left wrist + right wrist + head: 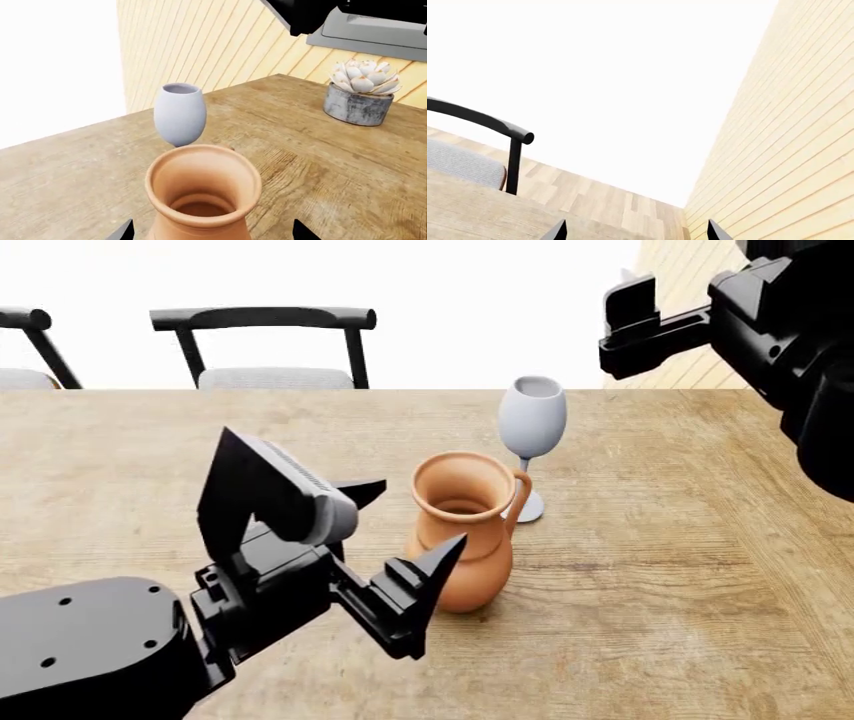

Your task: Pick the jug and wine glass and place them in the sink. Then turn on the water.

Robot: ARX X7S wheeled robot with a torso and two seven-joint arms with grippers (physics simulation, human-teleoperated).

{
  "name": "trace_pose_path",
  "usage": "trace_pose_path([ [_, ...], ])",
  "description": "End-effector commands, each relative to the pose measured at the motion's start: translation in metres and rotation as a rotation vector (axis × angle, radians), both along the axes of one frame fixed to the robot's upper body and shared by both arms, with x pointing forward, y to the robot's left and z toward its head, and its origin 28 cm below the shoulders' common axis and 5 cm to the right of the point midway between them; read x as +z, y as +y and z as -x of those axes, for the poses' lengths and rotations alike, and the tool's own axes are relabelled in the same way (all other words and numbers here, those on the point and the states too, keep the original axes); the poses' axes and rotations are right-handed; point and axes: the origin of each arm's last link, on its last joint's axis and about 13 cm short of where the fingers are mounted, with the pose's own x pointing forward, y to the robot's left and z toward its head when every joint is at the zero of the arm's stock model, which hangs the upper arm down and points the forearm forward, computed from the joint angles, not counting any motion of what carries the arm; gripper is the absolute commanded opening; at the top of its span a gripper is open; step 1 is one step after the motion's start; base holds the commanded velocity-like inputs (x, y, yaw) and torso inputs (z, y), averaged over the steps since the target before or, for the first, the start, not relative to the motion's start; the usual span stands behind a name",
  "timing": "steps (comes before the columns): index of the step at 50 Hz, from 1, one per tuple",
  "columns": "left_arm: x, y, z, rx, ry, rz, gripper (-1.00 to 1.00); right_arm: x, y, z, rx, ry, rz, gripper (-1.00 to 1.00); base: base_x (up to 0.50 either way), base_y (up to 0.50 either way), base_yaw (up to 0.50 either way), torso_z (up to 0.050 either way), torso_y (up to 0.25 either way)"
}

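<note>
Terracotta jug (462, 530) stands upright on wooden table (694, 570), handle toward the wine glass (531, 430), which stands upright just beside it on the far side; in the left wrist view the glass bowl (180, 114) shows right behind the jug rim (203, 186). Left gripper (400, 545) spread wide, holding nothing, one fingertip (447, 548) touching or nearly touching the jug belly, the other finger near the rim side; cannot tell real contact. Right gripper (635, 231) raised high at the table's right, only two dark tips visible in its wrist view, apart, nothing between them. Potted succulent (362, 92) sits further along the table near plank wall (220, 45). Two chairs (267, 340) behind the table's far edge. Sink not visible in any view.
</note>
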Motion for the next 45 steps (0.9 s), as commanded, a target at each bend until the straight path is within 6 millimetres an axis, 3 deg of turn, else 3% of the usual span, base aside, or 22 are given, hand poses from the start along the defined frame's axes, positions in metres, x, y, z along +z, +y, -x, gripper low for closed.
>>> trace_pose_path([
  [1,-0.001,-0.002,-0.003,-0.008,0.007,0.0,1.0,-0.001,0.0,0.0,-0.001,0.002,-0.002,1.0,0.0,0.0,0.0,0.0,0.0],
  [45,-0.012,-0.01,-0.017,-0.009,0.052,0.004,1.0,-0.004,-0.002,-0.001,-0.005,0.003,-0.006,1.0,0.0,0.0,0.0,0.0,0.0],
])
